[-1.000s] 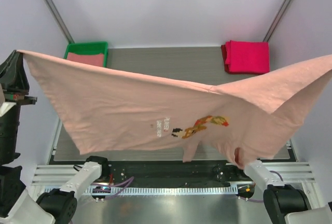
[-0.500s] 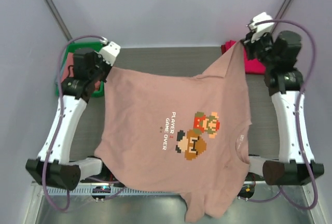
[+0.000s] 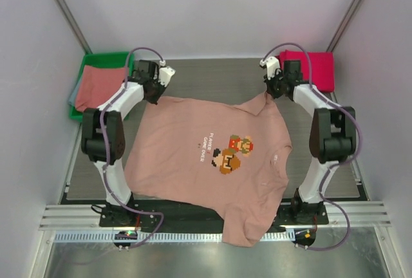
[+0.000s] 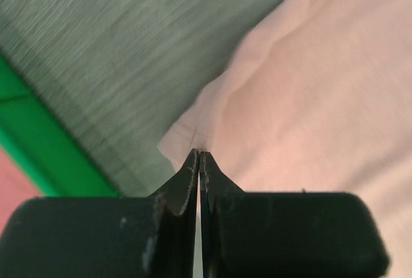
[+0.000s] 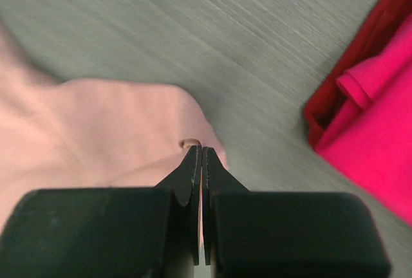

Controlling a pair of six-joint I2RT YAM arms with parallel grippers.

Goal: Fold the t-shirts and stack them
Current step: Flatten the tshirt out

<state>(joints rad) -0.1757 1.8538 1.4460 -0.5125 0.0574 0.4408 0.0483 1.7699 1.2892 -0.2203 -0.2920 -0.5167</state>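
The salmon-pink t-shirt [image 3: 206,156] with a pixel-art print lies spread on the table, print up, its near part hanging over the front edge. My left gripper [image 3: 156,95] is shut on the shirt's far left hem corner [image 4: 193,133], low at the table. My right gripper [image 3: 269,92] is shut on the far right shoulder, also low. A folded magenta t-shirt [image 3: 309,69] lies at the far right and shows in the right wrist view [image 5: 370,117]. A salmon t-shirt [image 3: 98,85] lies in the green bin.
The green plastic bin [image 3: 103,57] stands at the far left corner; its rim shows in the left wrist view [image 4: 38,156]. Grey tabletop [image 3: 212,78] lies between the two grippers. A metal rail [image 3: 193,236] runs along the front edge.
Both arms swung the shirt from held high and stretched down onto the table. The grippers came lower and nearer each other, and the shirt now lies flat.
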